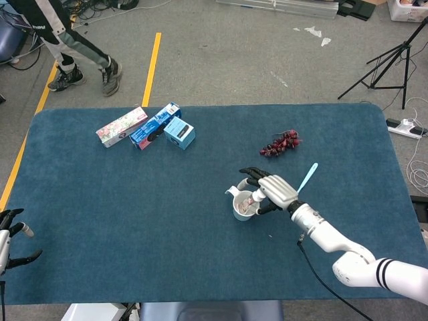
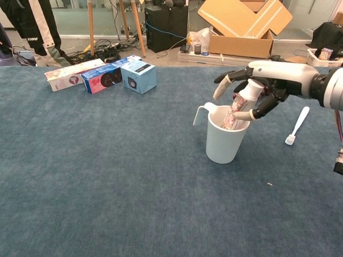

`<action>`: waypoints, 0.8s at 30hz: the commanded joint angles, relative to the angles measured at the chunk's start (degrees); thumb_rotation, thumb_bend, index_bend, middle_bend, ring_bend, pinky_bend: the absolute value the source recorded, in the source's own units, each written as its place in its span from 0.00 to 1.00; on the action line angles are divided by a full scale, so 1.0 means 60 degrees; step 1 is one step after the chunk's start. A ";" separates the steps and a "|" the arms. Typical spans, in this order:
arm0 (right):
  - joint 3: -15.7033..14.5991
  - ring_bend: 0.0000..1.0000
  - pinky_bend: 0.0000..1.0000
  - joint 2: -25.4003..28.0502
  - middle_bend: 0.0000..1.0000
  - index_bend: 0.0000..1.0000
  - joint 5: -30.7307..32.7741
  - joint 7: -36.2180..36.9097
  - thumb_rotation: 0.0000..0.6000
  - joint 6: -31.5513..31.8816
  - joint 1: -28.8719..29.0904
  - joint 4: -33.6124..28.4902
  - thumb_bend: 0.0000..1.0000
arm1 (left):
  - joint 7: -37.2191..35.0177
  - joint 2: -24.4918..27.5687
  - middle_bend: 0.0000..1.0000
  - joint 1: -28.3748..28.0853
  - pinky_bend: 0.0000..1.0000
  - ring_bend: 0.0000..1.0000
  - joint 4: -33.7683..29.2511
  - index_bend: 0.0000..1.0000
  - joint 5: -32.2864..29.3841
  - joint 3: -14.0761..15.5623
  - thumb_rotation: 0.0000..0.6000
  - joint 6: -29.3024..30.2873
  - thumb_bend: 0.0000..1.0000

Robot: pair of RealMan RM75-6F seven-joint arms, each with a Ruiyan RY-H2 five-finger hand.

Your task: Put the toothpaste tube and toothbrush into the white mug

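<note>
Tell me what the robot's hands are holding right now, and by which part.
The right hand holds the toothpaste tube near its cap end, above the white mug. The left hand holds nothing.

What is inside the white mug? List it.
The toothpaste tube stands tilted in the white mug, cap up, under the right hand. Its lower end is hidden by the wall.

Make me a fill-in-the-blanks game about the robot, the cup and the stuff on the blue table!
1. The toothpaste tube stands with its bottom end inside the white ____.
2. The toothbrush lies on the ____, not in the mug.
3. The robot's ____ hand is at the tube.
4. The dark red grapes lie beyond the mug, far from the three ____.

Missing words: mug; table; right; boxes
</note>
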 commanded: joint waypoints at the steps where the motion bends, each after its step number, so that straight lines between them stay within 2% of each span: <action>1: -0.0002 0.00 0.15 0.0082 0.09 0.27 -0.0037 -0.0037 1.00 0.0069 -0.0026 -0.0080 0.21 | 0.0008 -0.0005 0.17 -0.0003 0.24 0.11 0.0006 0.51 -0.0005 -0.0002 1.00 -0.0003 0.00; 5: -0.0011 0.00 0.15 0.0253 0.06 0.12 -0.0073 -0.0174 1.00 0.0178 -0.0075 -0.0260 0.21 | 0.0026 -0.0013 0.17 -0.0009 0.24 0.11 0.0012 0.51 -0.0015 0.0000 1.00 -0.0019 0.00; 8: 0.0001 0.00 0.15 0.0370 0.05 0.06 -0.0083 -0.0251 1.00 0.0280 -0.0121 -0.0417 0.21 | 0.0051 -0.0021 0.17 -0.0017 0.24 0.11 0.0014 0.51 -0.0028 -0.0001 1.00 -0.0032 0.00; 24: -0.0021 0.00 0.15 0.1182 0.04 0.02 -0.0317 -0.0721 1.00 0.1030 -0.0507 -0.1223 0.20 | 0.0110 -0.0043 0.17 -0.0025 0.24 0.11 0.0013 0.51 -0.0053 0.0002 1.00 -0.0046 0.00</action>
